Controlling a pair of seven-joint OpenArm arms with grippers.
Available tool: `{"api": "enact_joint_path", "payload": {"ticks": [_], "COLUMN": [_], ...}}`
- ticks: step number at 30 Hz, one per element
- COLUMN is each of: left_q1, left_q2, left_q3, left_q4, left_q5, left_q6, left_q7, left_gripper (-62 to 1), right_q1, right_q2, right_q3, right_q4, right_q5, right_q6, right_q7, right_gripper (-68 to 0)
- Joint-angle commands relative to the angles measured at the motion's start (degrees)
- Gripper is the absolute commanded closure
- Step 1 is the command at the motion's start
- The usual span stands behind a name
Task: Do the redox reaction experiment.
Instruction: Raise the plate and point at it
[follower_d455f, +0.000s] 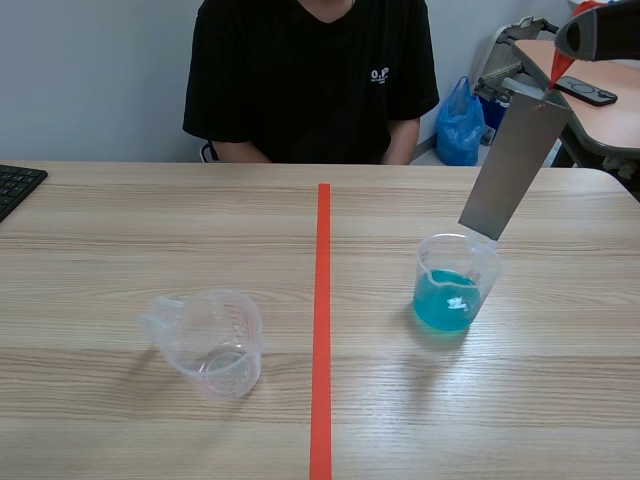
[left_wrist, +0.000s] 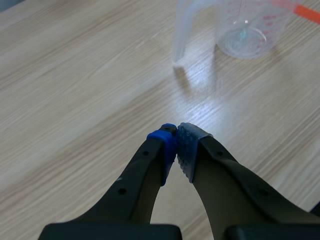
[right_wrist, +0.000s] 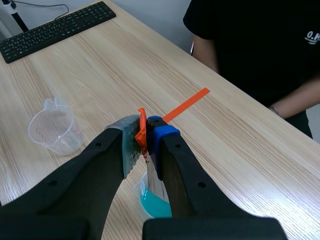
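Right pincer (right_wrist: 144, 131) is clamping the orange tab (follower_d455f: 556, 68) at the top of the grey metal strip (follower_d455f: 515, 165), fingers closed tight on it. The strip is hanging tilted over the beaker (follower_d455f: 455, 285) of blue solution, right of the red tape line. The strip's lower edge is sitting at the beaker's far rim and looking clear of the liquid, though I can't tell for sure from the wrist view. Left pincer (left_wrist: 177, 137) is hovering low over the tabletop (follower_d455f: 100, 250), pads pressed together, gripping nothing. The empty clear measuring cup (follower_d455f: 210, 340) is standing just ahead of it, left of the line. I'm reading this as the dip step: strip going into the solution. The next move is calling for a straight descent with the strip centred inside the rim, so it isn't tipping the light beaker or splashing.
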Motion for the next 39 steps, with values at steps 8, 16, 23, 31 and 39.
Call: {"api": "enact_joint_path", "payload": {"ticks": [8,16,23,31,39], "left_q1": [-14.05,-28.13,-40.65,-53.29,-64.06], "left_q2": [-0.46,-0.44,0.22,3.98,11.65], "left_q3": [1.92,11.43,21.64,31.39,40.26], "left_q4": [0.24,-1.86,-9.84,-18.73,-26.45], "left_q5": [-1.03,-2.82,-5.6,-5.55,-5.49], "left_q6": [-1.93,-1.93,-1.93,-1.93,-1.93], "left_q7": [7.37,15.8,19.17,20.96,22.47], "left_gripper": [-3.6,-3.6,-3.6,-3.6,-3.6], "right_q1": [0.85,0.85,0.85,0.85,0.85], "right_q2": [1.07,1.07,1.07,1.07,1.07], "right_q3": [1.22,1.22,1.22,1.22,1.22], "right_q4": [0.85,0.85,0.85,0.85,0.85], "right_q5": [1.25,1.25,1.25,1.22,1.22], "right_q6": [0.68,0.68,0.68,0.68,0.68], "right_q7": [0.83,0.83,0.63,0.44,0.35], "right_gripper": [-1.5,-1.5,-1.5,-1.5,-1.5]}}
